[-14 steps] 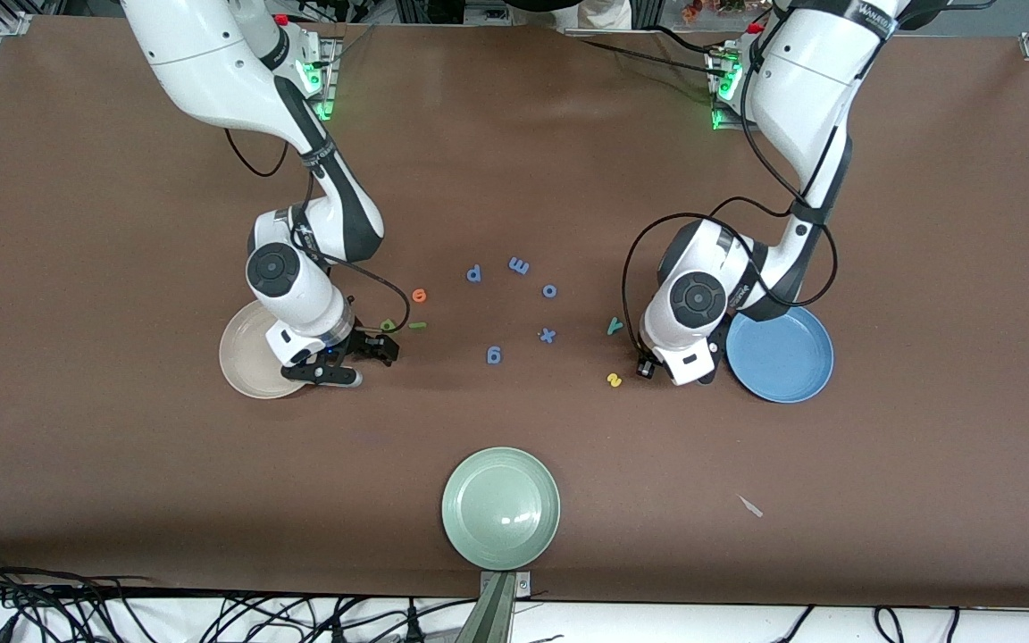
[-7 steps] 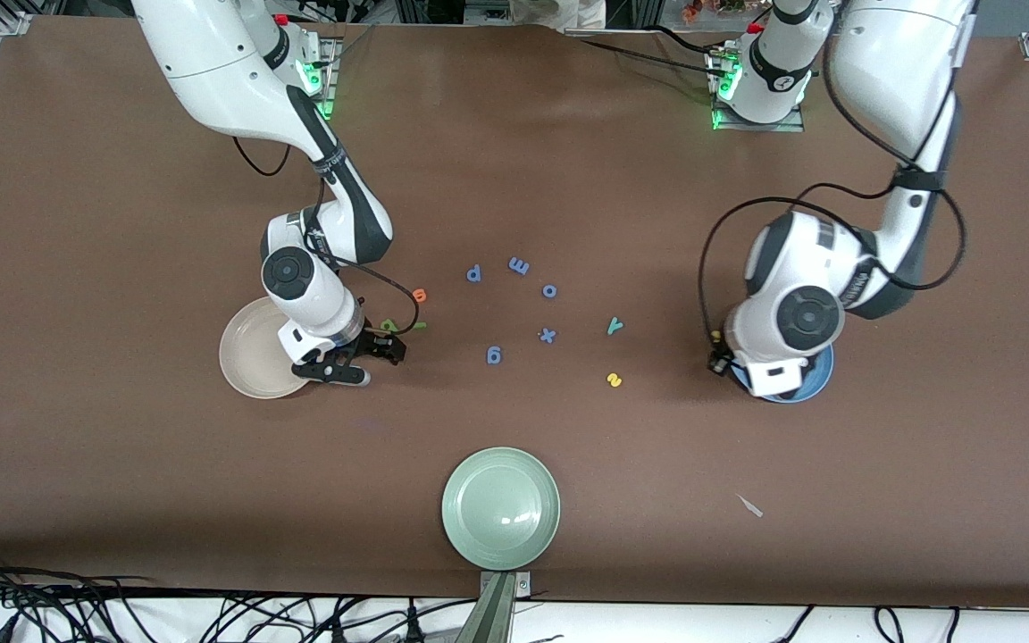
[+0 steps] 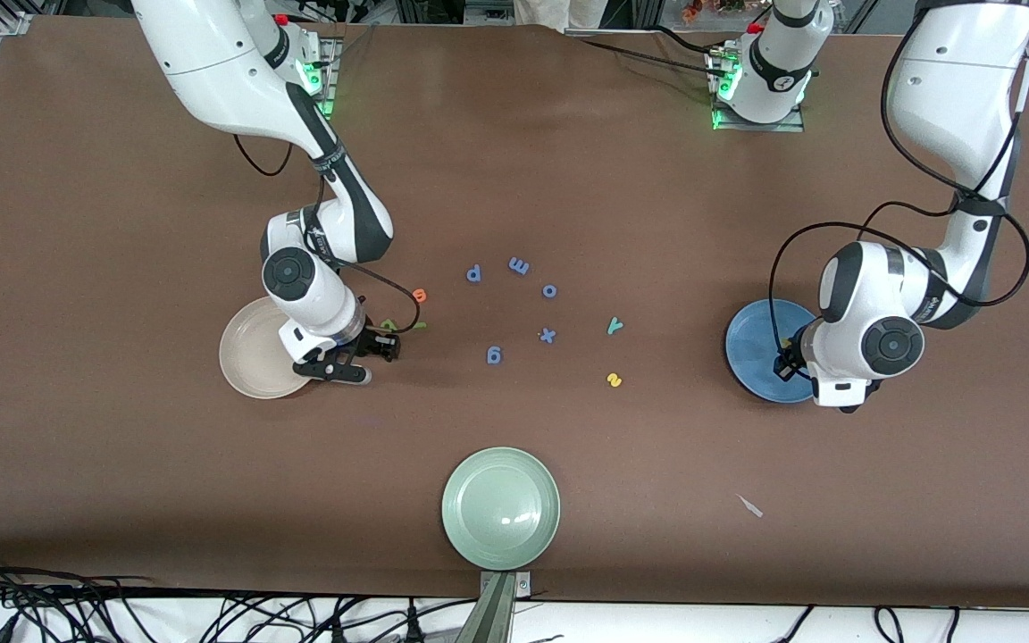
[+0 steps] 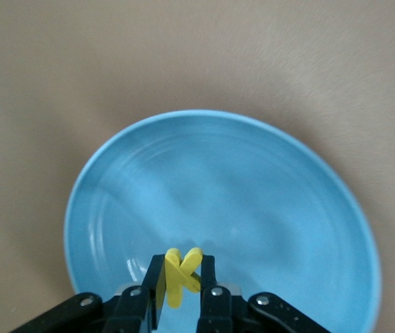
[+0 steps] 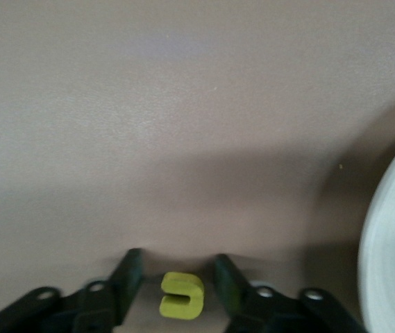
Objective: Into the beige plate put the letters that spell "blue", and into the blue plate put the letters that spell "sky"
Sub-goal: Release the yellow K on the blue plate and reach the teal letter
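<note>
A: Item one, left gripper [image 4: 181, 305]?
B: Jaws clenched on yellow k [image 4: 180, 275], held over the blue plate [image 3: 751, 353], likely for dropping there.
A: Item two, right gripper [image 5: 176, 284]?
B: Low beside the beige plate [image 3: 251, 350]; jaws straddle yellow s [image 5: 182, 295] on the tabletop, not yet touching. Front view hides the s.

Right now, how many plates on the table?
3. Beige plate beside the right gripper; blue plate under the left gripper, which holds the yellow k; pale green plate nearest the front camera. None seems hidden.
</note>
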Tool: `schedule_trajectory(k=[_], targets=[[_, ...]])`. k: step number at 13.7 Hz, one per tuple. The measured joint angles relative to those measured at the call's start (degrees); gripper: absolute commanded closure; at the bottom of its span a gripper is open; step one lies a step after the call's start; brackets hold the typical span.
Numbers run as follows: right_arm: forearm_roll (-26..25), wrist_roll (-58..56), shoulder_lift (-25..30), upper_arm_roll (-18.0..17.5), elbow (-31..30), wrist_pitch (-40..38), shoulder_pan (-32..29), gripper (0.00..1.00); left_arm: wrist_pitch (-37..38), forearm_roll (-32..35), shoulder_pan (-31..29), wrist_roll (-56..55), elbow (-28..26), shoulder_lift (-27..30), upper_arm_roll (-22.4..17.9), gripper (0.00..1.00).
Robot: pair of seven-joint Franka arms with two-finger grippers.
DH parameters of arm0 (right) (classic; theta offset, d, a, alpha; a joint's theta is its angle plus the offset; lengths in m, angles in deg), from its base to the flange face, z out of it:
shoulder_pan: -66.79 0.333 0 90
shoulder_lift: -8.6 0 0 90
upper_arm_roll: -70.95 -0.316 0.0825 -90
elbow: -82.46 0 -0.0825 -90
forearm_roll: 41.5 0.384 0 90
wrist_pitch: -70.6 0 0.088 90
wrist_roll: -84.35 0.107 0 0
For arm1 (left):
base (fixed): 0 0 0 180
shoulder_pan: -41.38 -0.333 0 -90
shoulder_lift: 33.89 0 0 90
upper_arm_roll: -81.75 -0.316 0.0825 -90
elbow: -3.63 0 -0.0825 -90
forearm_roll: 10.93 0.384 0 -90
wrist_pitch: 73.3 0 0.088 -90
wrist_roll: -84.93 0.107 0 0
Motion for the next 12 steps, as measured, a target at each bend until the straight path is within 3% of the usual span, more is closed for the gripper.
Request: schedule_trajectory(k=[1, 4, 6, 8, 11, 12], targets=[[0.0, 0.0, 0.3, 0.0, 0.0, -0.8, 0.0, 0.86, -1.3, 0.0, 0.0, 0.1, -1.1, -0.3, 0.2, 0.00], [0.0, -0.5, 0.8, 0.5, 0.4, -3.8, -0.2, 0.87, -1.1, 0.0, 0.3, 0.1, -1.1, 0.2, 0.8, 0.00], [0.0, -4.7, 1.5, 1.1, 2.6, -10.1, -2.0, 0.87, 0.9, 0.0, 0.3, 0.2, -0.3, 1.9, 1.8, 0.00], [0.0, -9.2, 2.8, 1.2, 5.9, -17.5, -5.9, 0.85, 4.2, 0.0, 0.3, 1.5, 1.4, 4.7, 5.4, 0.00], [2.5, -8.8, 3.8, 0.3, 7.0, -19.5, -7.2, 0.80, 6.0, 0.0, 0.7, 6.5, 2.8, 7.0, 12.0, 0.00], [3.6, -7.9, 3.6, -0.2, 7.0, -19.4, -6.6, 0.74, 6.2, 0.0, 0.8, 8.4, 2.8, 7.0, 14.1, 0.00]])
